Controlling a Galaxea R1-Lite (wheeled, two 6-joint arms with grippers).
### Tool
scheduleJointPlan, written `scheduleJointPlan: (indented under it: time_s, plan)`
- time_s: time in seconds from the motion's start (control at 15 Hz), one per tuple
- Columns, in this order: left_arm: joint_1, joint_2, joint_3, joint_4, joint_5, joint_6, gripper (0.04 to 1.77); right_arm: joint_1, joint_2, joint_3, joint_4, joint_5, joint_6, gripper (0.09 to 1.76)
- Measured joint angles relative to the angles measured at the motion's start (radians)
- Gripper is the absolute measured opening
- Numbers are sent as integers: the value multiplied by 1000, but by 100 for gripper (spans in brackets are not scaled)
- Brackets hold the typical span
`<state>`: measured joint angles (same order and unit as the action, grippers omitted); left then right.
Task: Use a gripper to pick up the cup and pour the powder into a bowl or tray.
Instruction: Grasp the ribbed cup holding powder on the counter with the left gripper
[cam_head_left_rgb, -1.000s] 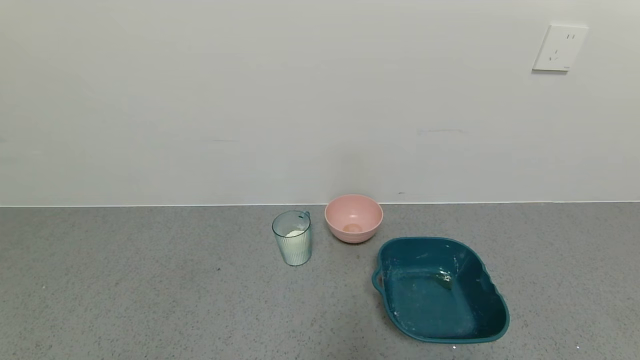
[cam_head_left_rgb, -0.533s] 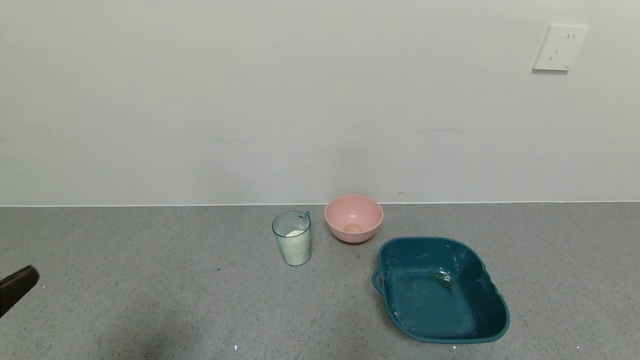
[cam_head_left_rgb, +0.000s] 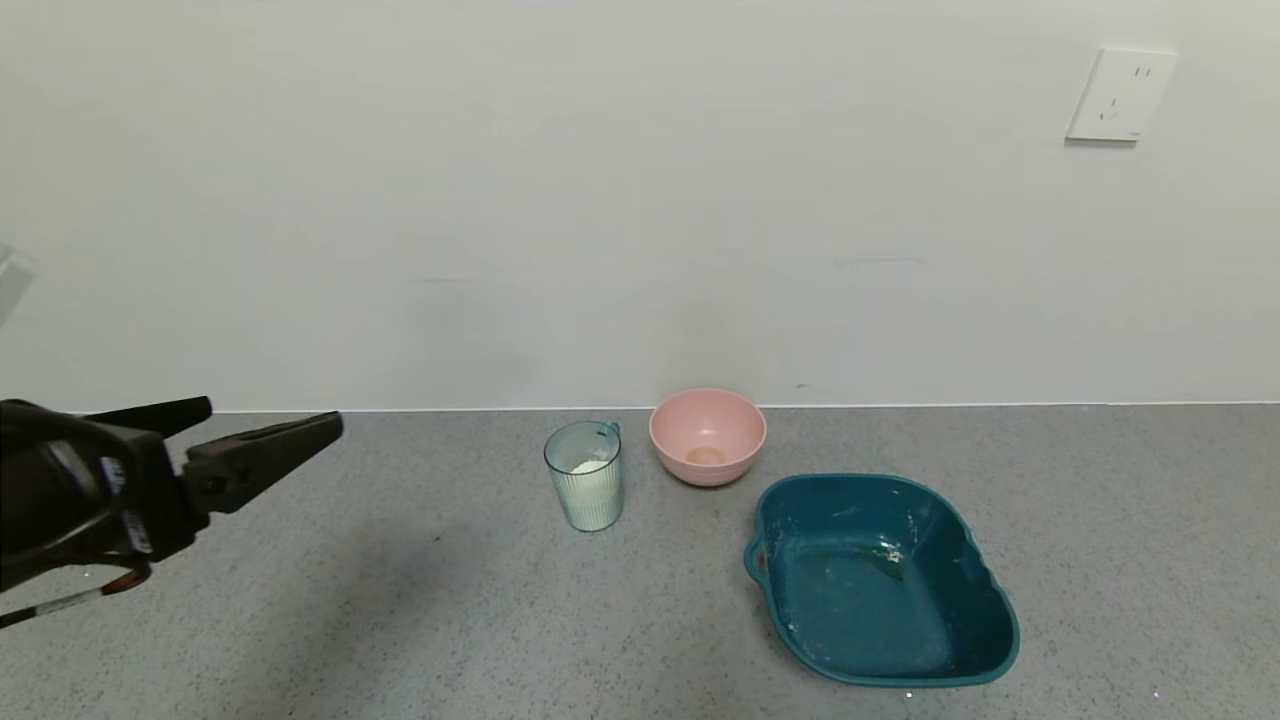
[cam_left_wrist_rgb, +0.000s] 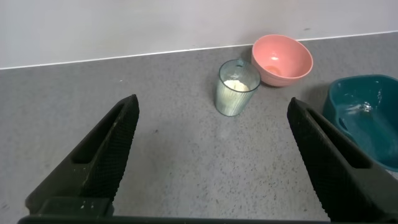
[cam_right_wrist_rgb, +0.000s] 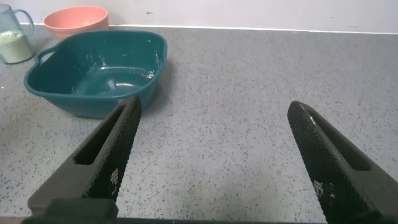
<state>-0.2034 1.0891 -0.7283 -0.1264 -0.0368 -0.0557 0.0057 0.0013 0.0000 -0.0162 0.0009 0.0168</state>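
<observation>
The ribbed pale blue-green cup (cam_head_left_rgb: 585, 474) stands upright on the grey counter, with white powder (cam_head_left_rgb: 587, 467) in it. It also shows in the left wrist view (cam_left_wrist_rgb: 237, 87) and at the corner of the right wrist view (cam_right_wrist_rgb: 13, 42). The dark teal tray (cam_head_left_rgb: 880, 577) lies to its right, dusted with powder traces, and shows in the right wrist view (cam_right_wrist_rgb: 99, 70). My left gripper (cam_head_left_rgb: 270, 420) is open and empty at the far left, well apart from the cup. My right gripper (cam_right_wrist_rgb: 211, 112) is open and empty over bare counter, right of the tray; the head view does not show it.
A round pink bowl (cam_head_left_rgb: 707, 435) stands just right of the cup by the wall, seen too in the left wrist view (cam_left_wrist_rgb: 282, 58). A white wall with a socket plate (cam_head_left_rgb: 1120, 95) bounds the counter at the back. Bare counter lies between my left gripper and the cup.
My left gripper has come into the head view from the left edge and risen toward the cup. The cup, bowl and tray have not moved.
</observation>
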Motion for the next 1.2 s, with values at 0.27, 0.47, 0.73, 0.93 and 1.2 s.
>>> scheduleJointPlan:
  time_s: [0.27, 0.47, 0.73, 0.93, 1.2]
  plan:
    - [-46, 160, 13, -143, 7, -7, 172, 0, 0, 0, 0, 0, 0, 171]
    - [-63, 246, 6, -170, 7, -8, 172, 0, 0, 0, 0, 0, 0, 171]
    - [-99, 321, 8, -257, 24, -16, 172, 0, 0, 0, 0, 0, 0, 171]
    - [-116, 360, -6, -270, 28, -23, 172, 0, 0, 0, 0, 0, 0, 171]
    - [-114, 426, -16, -318, 30, -27, 172, 0, 0, 0, 0, 0, 0, 171]
